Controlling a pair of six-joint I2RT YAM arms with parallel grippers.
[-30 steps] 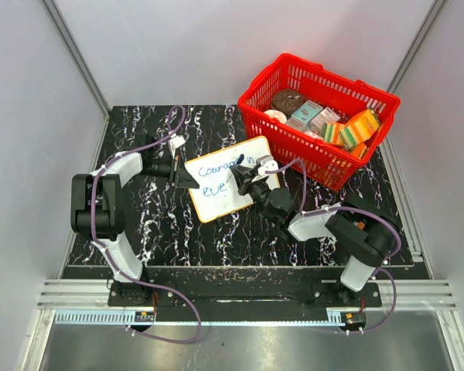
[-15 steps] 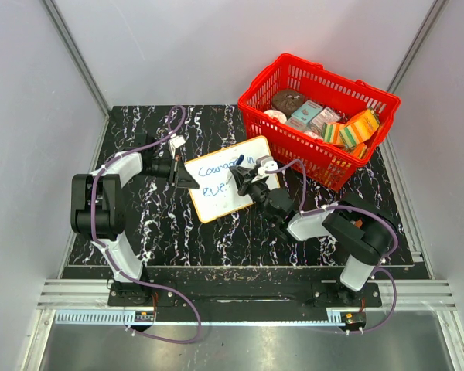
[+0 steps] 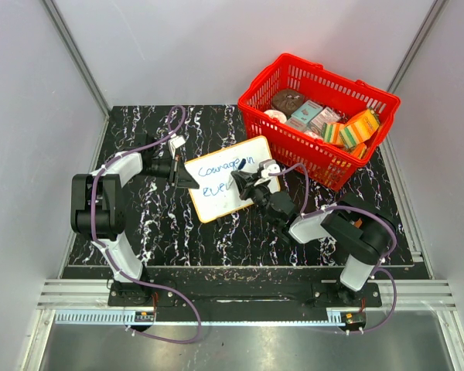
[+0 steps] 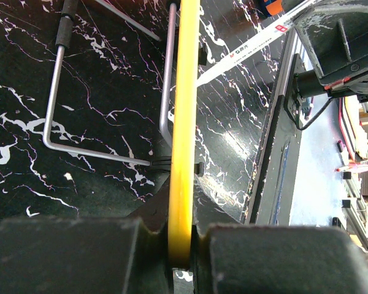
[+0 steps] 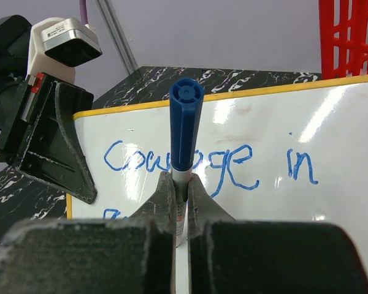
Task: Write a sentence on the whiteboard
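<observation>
The whiteboard [image 3: 216, 202], white with a yellow rim [image 4: 184, 122], stands propped up on the black marble table. My left gripper [image 3: 187, 179] is shut on its left edge, and in the left wrist view the rim sits pinched between that gripper's [image 4: 183, 236] fingers. My right gripper [image 3: 245, 183] is in front of the board's middle, shut on a blue-capped marker [image 5: 185, 131] that stands upright, cap end up. The sentence [image 5: 233, 162] reads "Courage in" in blue. A second line [image 3: 214, 189] begins below it, partly hidden behind the right gripper [image 5: 181, 187].
A red basket [image 3: 375, 97] holding several boxes and packets stands at the back right, close to the board's far corner. A bent grey wire [image 4: 52, 92] stand props up the board from behind. Grey walls enclose the table.
The right gripper and marker have shifted slightly down at the second line, and that blue line is a little longer. The left arm has not moved.
</observation>
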